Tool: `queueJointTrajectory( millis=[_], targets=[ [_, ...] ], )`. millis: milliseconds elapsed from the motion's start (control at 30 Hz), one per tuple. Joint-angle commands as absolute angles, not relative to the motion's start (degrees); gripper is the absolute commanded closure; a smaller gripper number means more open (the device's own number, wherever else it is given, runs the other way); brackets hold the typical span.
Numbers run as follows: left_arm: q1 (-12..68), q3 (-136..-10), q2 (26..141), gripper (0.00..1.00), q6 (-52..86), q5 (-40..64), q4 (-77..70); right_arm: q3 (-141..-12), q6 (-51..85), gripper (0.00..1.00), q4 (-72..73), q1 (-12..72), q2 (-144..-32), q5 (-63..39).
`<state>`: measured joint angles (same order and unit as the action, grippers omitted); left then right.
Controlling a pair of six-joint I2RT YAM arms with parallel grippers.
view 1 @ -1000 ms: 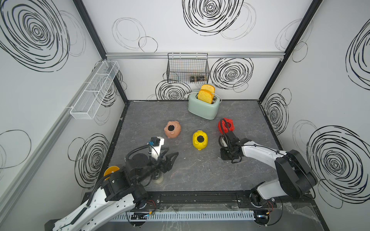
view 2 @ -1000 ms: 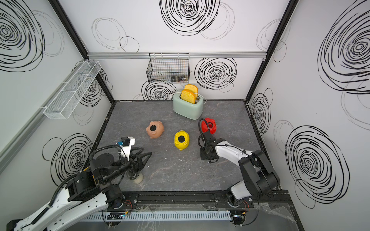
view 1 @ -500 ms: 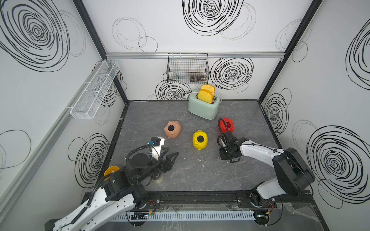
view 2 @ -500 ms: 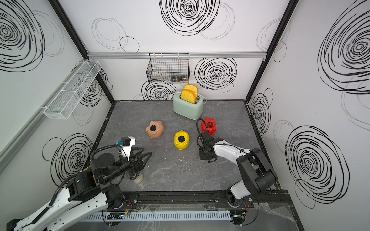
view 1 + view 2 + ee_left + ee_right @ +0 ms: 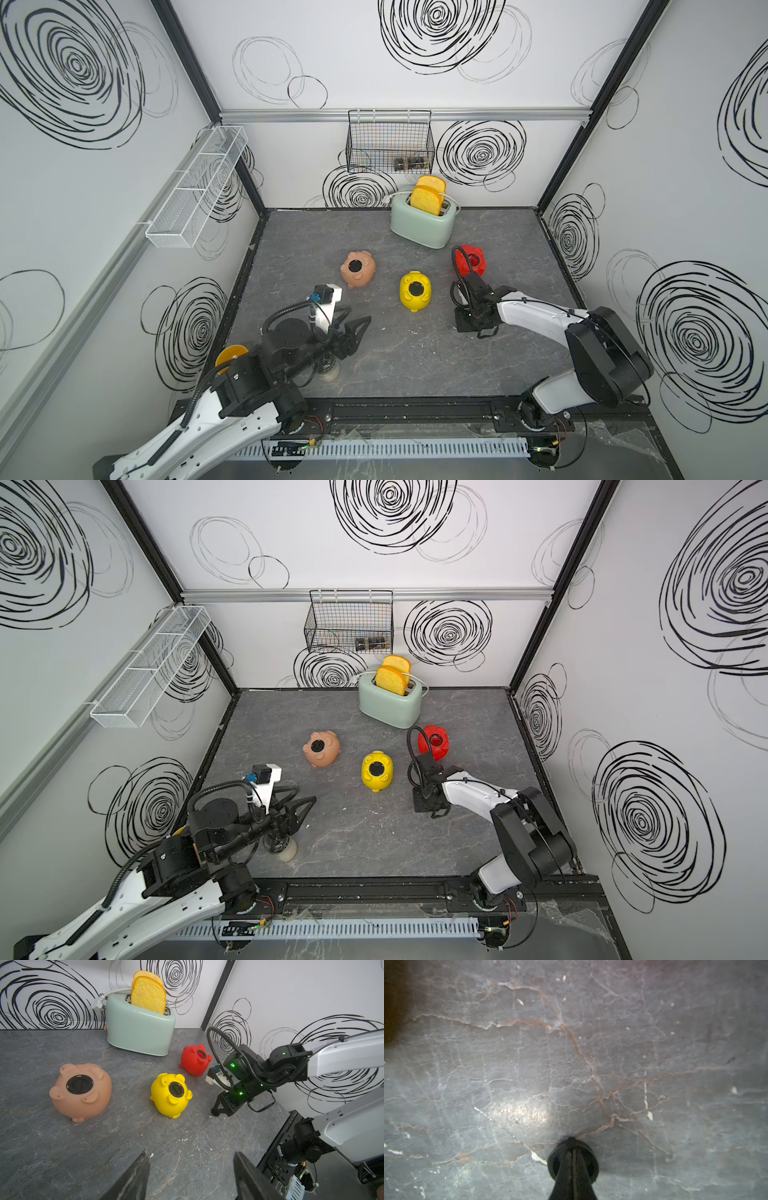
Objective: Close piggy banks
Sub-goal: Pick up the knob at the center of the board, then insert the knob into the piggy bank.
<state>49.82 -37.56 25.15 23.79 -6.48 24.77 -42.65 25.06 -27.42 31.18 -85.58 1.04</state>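
Note:
Three piggy banks lie belly-up on the grey table. The pink one (image 5: 358, 269) (image 5: 80, 1089) and the yellow one (image 5: 415, 291) (image 5: 170, 1095) each have a black plug in the belly hole. The hole of the red one (image 5: 471, 258) (image 5: 195, 1059) looks open. My right gripper (image 5: 467, 328) (image 5: 572, 1144) points straight down at the table in front of the red pig. It is shut on the middle ridge of a round black plug (image 5: 555, 1164) lying on the table. My left gripper (image 5: 357, 318) (image 5: 190, 1152) hovers open and empty near the front left.
A mint-green toaster (image 5: 422, 224) with toast stands at the back, close behind the red pig. A black wire basket (image 5: 388, 143) hangs on the back wall, a white mesh shelf (image 5: 195, 189) on the left wall. A small jar (image 5: 328, 372) sits under my left arm.
The right gripper's jaws have come together on the black plug, and the arm has shifted slightly. The left arm and the three pigs have not moved.

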Motion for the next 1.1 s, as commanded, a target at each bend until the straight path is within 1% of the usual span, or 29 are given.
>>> queueJointTrajectory(
  millis=[0,167,300,433,500,567,667,767,933,1067],
  targets=[
    [49.9,-36.8,25.4,0.32,23.7,-6.1,23.0,-42.9,24.8,1.0,-29.8,31.7,-84.0,0.9],
    [50.2,-36.7,25.4,0.32,24.0,-6.0,22.9,-45.4,22.4,1.0,-32.3,30.6,-81.2,1.5],
    [50.2,-36.7,25.6,0.31,24.0,-5.9,22.8,-48.8,18.6,1.0,-32.8,24.8,-78.3,-0.2],
    [50.1,-36.8,26.0,0.31,23.8,-5.8,22.9,-54.7,16.4,1.0,-35.1,21.1,-79.0,-0.3],
    [50.1,-36.7,26.1,0.31,23.8,-5.7,22.9,-57.4,15.3,1.0,-34.6,18.1,-79.6,-2.4],
    [50.0,-36.7,26.1,0.32,23.7,-5.5,22.8,-60.0,12.9,1.0,-33.6,15.9,-80.9,-4.4],
    [50.1,-36.6,26.3,0.33,23.8,-5.7,22.9,-65.8,11.5,1.0,-34.9,13.6,-84.8,-2.3],
    [50.2,-36.6,26.2,0.33,23.8,-5.9,22.9,-70.7,11.1,1.0,-34.8,12.0,-88.4,-3.2],
    [50.2,-36.7,26.1,0.33,23.7,-6.0,22.9,-77.9,10.3,1.0,-35.8,11.4,-93.8,-3.7],
    [50.2,-36.7,26.3,0.33,23.7,-6.2,23.1,-79.7,9.0,1.0,-36.0,11.4,-96.5,-4.2]
  ],
)
